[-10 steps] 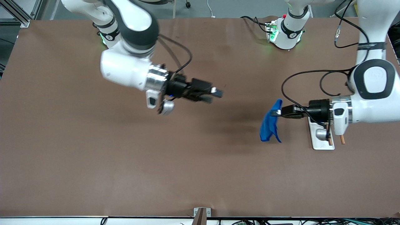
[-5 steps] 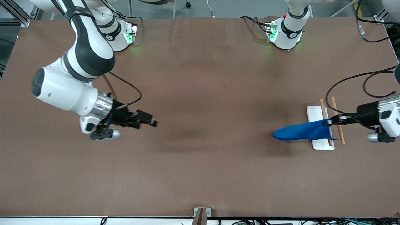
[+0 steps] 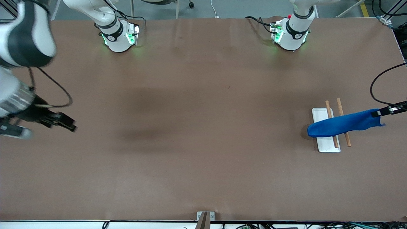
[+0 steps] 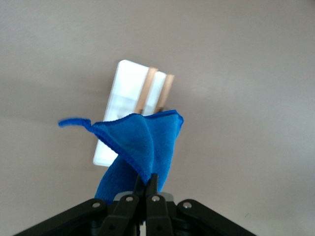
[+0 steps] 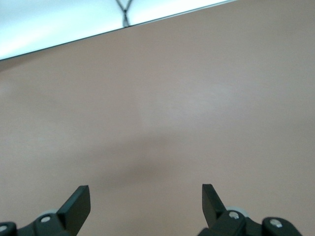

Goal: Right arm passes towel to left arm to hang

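Note:
The blue towel (image 3: 345, 125) hangs stretched over the two wooden rods (image 3: 343, 118) of the white tray (image 3: 321, 115) at the left arm's end of the table. My left gripper (image 3: 381, 112) is shut on one end of the towel, above the table beside the tray. In the left wrist view the towel (image 4: 142, 142) hangs from the shut left gripper (image 4: 147, 183) with the tray (image 4: 125, 83) and rods (image 4: 165, 91) below it. My right gripper (image 3: 70, 124) is open and empty over the right arm's end of the table; it also shows in the right wrist view (image 5: 145, 197).
The two arm bases (image 3: 117, 35) (image 3: 290, 33) stand along the table's farthest edge. A small bracket (image 3: 205, 216) sits at the table's nearest edge. The brown table (image 3: 203, 143) is bare between the arms.
My left gripper has pulled the towel toward the left arm's end of the table, across the rods. My right gripper, open and empty, has swung away toward the right arm's end.

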Controlling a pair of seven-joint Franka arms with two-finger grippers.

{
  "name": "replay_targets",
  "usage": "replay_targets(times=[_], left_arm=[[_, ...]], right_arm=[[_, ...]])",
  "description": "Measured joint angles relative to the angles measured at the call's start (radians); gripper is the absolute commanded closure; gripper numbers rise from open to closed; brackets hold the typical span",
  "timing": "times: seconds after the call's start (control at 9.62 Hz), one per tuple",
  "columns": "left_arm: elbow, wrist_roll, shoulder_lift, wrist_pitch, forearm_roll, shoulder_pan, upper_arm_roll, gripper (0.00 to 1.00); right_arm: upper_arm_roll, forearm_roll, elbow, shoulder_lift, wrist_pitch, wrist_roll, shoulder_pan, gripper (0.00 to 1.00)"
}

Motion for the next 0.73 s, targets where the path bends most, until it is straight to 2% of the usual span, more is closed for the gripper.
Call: replay_targets(times=[0.31,0.52,0.62,0.73], left_arm=[[-0.059,-0.002,0.01,0.0,0.0,0.044,0.012,0.98],[-0.064,-0.01,0.043,0.003,0.0,0.055,0.027,0.81],[-0.064,-0.01,0.068,0.012,0.0,0.058,0.038,0.01],[-0.062,-0.003,0.088,0.032,0.0,0.06,0.039,0.0]], right_arm=[[-0.002,-0.056,0.003,-0.131,-0.185,-0.066,-0.075,0.0],[0.0,-0.067,0.003,-0.203,-0.284,-0.073,-0.077,0.0],[0.0,-0.076,0.001,-0.224,-0.317,-0.073,-0.078,0.0],[0.0,-0.091,-0.002,-0.23,-0.329,-0.073,-0.082,0.0]])
